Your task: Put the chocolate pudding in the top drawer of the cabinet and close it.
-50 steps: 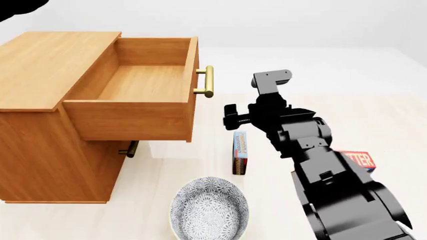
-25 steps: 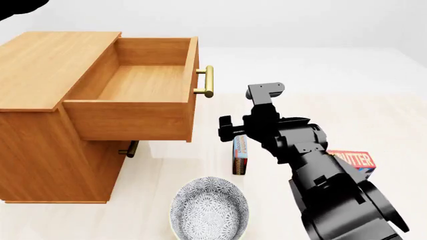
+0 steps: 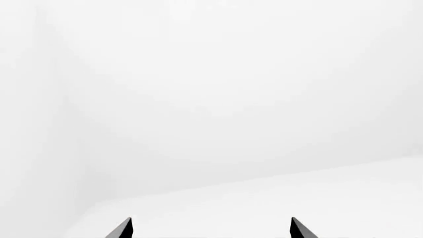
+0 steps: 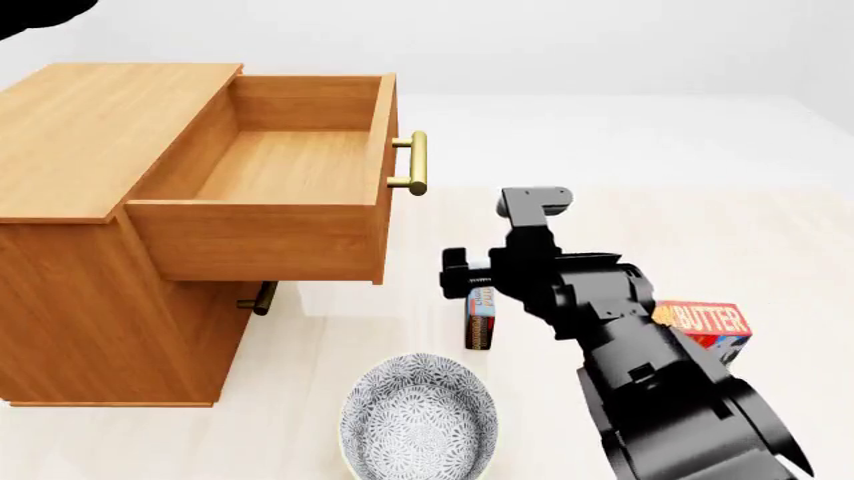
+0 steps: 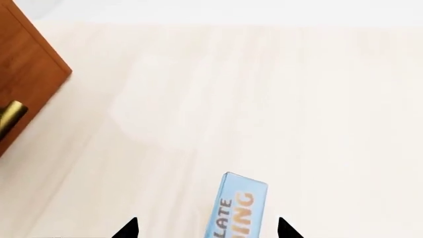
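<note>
- top drawer [image 4: 254,165] is pulled all the way out, nothing in it, wide open from above
- bowl [image 4: 418,420] sits by the floor's near edge, near the chocolate pudding [image 4: 481,318]
- butter box [image 4: 707,325] is off to the right, behind the right arm
</note>
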Controlling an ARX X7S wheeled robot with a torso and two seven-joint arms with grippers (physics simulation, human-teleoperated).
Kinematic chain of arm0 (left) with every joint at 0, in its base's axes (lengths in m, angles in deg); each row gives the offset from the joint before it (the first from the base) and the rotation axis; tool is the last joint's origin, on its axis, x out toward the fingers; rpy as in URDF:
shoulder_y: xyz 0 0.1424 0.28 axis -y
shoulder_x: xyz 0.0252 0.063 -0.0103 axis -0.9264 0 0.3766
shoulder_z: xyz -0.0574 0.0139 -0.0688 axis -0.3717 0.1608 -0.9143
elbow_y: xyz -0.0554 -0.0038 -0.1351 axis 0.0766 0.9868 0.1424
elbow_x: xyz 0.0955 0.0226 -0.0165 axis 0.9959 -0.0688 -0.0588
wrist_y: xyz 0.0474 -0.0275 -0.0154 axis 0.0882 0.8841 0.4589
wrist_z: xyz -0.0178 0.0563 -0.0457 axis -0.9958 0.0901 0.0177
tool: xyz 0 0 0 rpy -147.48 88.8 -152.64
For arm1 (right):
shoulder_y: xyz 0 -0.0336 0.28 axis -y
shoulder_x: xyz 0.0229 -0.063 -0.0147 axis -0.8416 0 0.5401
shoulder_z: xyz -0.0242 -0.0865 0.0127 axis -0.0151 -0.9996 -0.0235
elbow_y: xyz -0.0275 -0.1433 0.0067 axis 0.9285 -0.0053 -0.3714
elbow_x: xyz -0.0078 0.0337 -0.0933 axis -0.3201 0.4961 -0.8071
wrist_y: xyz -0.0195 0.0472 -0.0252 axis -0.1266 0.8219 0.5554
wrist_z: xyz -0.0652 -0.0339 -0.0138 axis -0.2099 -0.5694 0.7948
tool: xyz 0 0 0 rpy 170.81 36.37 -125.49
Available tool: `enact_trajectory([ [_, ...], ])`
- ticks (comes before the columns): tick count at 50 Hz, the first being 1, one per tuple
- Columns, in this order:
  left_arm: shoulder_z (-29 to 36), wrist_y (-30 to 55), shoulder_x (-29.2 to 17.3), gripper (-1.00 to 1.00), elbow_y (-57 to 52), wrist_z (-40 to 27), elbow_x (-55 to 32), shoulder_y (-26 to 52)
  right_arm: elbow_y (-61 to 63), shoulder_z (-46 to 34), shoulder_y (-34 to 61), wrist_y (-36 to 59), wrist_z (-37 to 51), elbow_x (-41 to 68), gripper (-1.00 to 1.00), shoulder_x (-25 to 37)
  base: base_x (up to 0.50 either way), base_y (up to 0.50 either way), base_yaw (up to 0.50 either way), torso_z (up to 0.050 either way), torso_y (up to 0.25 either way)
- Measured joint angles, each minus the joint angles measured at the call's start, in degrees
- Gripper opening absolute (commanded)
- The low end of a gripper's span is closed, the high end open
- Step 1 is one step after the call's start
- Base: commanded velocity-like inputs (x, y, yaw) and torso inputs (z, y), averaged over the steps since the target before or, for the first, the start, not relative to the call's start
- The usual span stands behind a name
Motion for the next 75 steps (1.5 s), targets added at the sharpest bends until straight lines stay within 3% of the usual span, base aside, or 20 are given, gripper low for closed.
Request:
enact_trajectory([
  [26, 0.4, -0.3, -0.1, 1.00, -0.4, -0.6, 0.7, 0.0, 0.0, 11.1, -2.1, 1.0, -0.8, -8.7, 1.00, -0.1, 0.00, 0.00, 0.00, 0.000, 0.000],
  [75, -0.1, 0.7, 0.1, 1.00, -0.1, -1.9, 0.2, 0.1, 0.0, 6.7, -2.5, 0.3, -0.5, -4.5, 1.00, -0.1, 0.00, 0.00, 0.00, 0.000, -0.076],
])
